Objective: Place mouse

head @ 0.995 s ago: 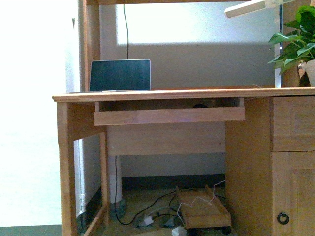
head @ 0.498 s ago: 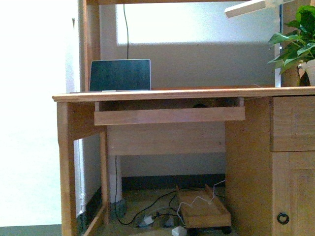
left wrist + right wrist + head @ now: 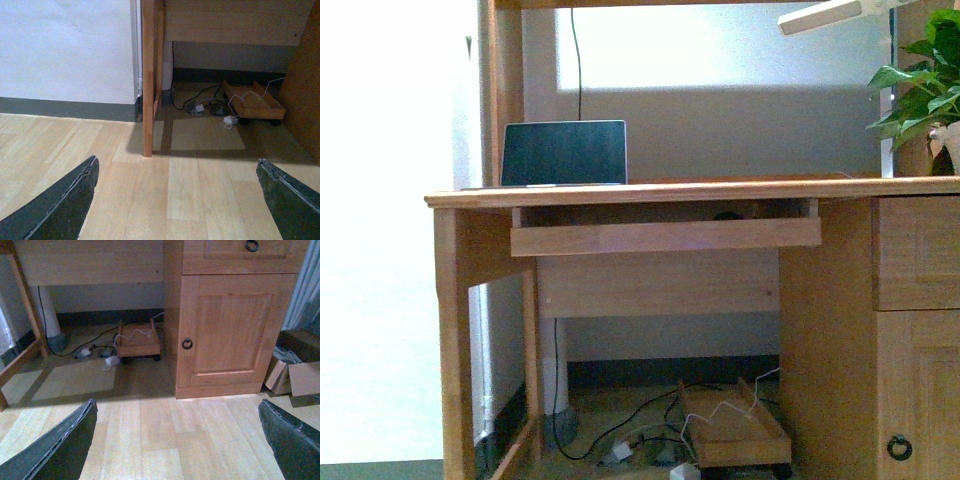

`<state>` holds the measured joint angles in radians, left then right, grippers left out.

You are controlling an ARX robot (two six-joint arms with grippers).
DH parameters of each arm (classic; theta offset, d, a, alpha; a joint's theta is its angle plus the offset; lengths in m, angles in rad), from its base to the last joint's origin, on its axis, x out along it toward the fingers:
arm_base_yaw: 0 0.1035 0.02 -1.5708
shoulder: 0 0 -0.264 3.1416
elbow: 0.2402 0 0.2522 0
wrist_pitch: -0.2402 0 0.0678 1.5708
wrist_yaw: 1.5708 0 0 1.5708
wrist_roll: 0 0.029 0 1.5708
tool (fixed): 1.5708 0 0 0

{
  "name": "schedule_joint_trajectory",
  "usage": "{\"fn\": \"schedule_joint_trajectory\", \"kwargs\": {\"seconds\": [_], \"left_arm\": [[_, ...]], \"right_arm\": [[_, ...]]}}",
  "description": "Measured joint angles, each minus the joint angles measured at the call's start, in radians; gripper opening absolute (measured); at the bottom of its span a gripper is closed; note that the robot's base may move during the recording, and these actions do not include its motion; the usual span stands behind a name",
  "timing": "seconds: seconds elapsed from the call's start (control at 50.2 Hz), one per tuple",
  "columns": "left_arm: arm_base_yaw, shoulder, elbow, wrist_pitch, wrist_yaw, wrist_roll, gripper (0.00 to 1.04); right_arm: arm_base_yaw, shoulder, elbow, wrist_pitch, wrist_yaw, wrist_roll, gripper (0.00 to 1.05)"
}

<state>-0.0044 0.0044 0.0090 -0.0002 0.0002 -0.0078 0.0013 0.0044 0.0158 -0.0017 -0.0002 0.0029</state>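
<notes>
Both end effectors are released: in the left wrist view the left end effector [image 3: 175,200] shows its fingers spread wide with nothing between them, and the right end effector [image 3: 175,440] shows the same in the right wrist view. Both hang low over the wooden floor [image 3: 200,190], facing the table [image 3: 670,190]; neither arm appears in the front view. The mouse [image 3: 725,214] is judged to be the small dark hump in the gap between the table top and the pull-out tray [image 3: 665,235], though it is too small to confirm. Compared with one second ago, the front view has widened slightly: the table's left edge sits a little further left, and the cabinet knob [image 3: 900,447] a little further right and lower. This is consistent with the base closing on the table. The laptop [image 3: 564,152] has not moved. The task therefore appears to be in its approach phase, with no grasp yet made.
</notes>
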Motion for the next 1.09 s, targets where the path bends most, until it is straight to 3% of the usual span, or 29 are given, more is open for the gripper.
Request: {"fn": "schedule_joint_trajectory", "kwargs": {"seconds": [1.095], "left_arm": [[0.000, 0.000, 0.000, 0.000, 0.000, 0.000, 0.97]], "right_arm": [[0.000, 0.000, 0.000, 0.000, 0.000, 0.000, 0.97]]}}
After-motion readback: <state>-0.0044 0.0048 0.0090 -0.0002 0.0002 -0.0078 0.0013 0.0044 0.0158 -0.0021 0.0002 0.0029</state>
